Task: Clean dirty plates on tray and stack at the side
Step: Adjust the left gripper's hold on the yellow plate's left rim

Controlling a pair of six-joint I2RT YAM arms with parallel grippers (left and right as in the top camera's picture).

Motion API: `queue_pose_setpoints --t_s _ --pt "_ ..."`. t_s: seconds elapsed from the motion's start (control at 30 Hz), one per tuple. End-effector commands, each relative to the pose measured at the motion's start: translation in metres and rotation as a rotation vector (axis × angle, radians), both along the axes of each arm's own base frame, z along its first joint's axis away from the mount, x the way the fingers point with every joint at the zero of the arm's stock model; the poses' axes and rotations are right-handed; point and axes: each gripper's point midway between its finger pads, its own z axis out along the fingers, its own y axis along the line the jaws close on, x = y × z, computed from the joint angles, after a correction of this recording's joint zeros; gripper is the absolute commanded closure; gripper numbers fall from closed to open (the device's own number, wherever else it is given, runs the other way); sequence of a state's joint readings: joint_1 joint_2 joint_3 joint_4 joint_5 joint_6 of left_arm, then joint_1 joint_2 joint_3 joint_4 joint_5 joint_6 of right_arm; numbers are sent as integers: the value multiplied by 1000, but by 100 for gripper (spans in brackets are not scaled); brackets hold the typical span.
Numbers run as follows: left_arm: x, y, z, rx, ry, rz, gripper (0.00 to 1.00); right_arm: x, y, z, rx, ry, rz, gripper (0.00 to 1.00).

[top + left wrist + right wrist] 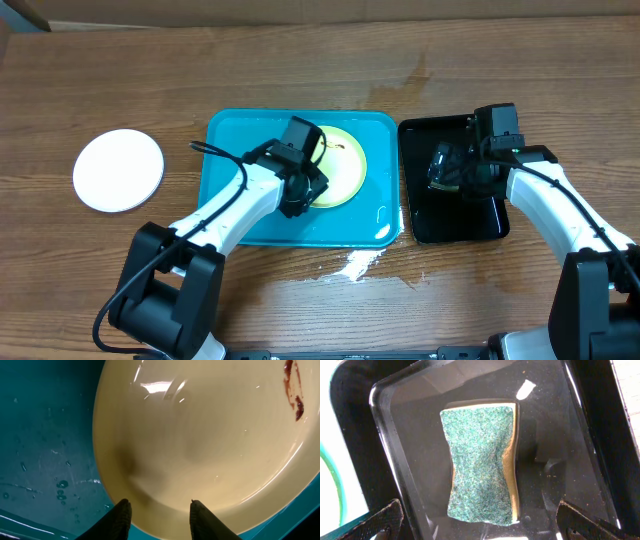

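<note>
Left gripper (160, 517) straddles the near rim of the plate (210, 435) in the tray (45, 435), jaws half-spread, pinch unclear; the glossy rim could slip free on lifting; right gripper (480, 522) gapes wide above the sponge (480, 460).

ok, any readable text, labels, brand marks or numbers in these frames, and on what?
None: no text shows in any view.
The turquoise tray, yellow-green plate, white plate, black tray and sponge are all plain.
The red-brown smear on the yellow-green plate is dirt, not writing.
</note>
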State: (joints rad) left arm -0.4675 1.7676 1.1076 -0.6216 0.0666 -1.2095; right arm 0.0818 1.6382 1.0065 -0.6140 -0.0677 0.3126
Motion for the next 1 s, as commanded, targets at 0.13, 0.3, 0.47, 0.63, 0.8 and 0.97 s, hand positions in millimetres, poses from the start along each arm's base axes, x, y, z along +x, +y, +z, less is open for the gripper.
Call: queue_pose_setpoints --t_s 0.13,0.3,0.47,0.63,0.8,0.97 --pt "-14 -6 -8 40 29 50 73 0 0 -1 -3 -1 4 0" --pt "-15 -7 -8 19 47 129 64 -1 0 -1 -3 0 4 0" --pt "-30 -18 -9 -46 124 105 73 -1 0 -1 -3 0 4 0" --pt "-33 0 -12 49 122 132 71 -1 0 -1 -3 0 4 0" --pt "-32 12 -14 108 105 170 70 0 0 -1 -3 -1 4 0" --pt "-25 18 -14 139 67 188 71 -1 0 -1 -3 0 4 0"
